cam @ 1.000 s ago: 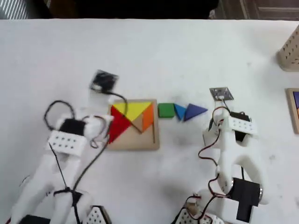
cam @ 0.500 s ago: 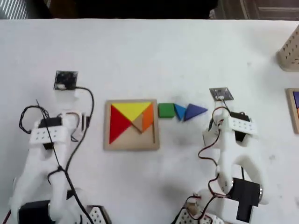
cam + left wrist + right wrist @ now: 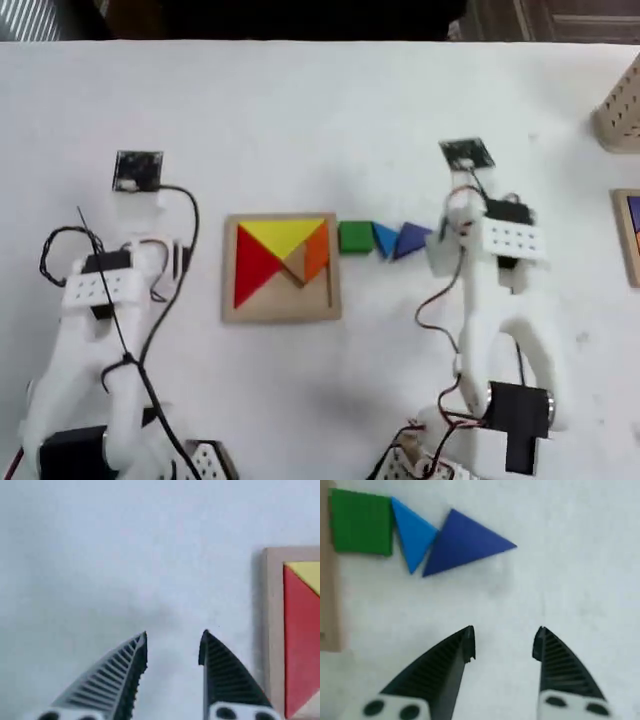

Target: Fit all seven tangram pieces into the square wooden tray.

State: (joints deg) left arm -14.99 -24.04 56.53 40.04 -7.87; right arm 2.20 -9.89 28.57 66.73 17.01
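The square wooden tray (image 3: 282, 310) lies mid-table and holds a yellow triangle (image 3: 278, 235), a red triangle (image 3: 255, 270) and an orange piece (image 3: 317, 250). Right of it, in a row on the table, lie a green square (image 3: 354, 236), a light blue triangle (image 3: 384, 238) and a dark blue triangle (image 3: 412, 240). My left gripper (image 3: 174, 645) is open over bare table, left of the tray's edge (image 3: 272, 630). My right gripper (image 3: 505, 642) is open and empty, a short way from the dark blue triangle (image 3: 462, 542), light blue triangle (image 3: 412, 532) and green square (image 3: 362, 522).
A perforated wooden block (image 3: 620, 110) stands at the far right edge, with another framed board (image 3: 630, 235) below it. The left arm (image 3: 100, 290) and right arm (image 3: 490, 250) flank the tray. White table stretches behind the pieces.
The left arm has drawn back leftward from the tray's left side and then held still. The right arm has shifted forward and slightly left, closer to the dark blue triangle.
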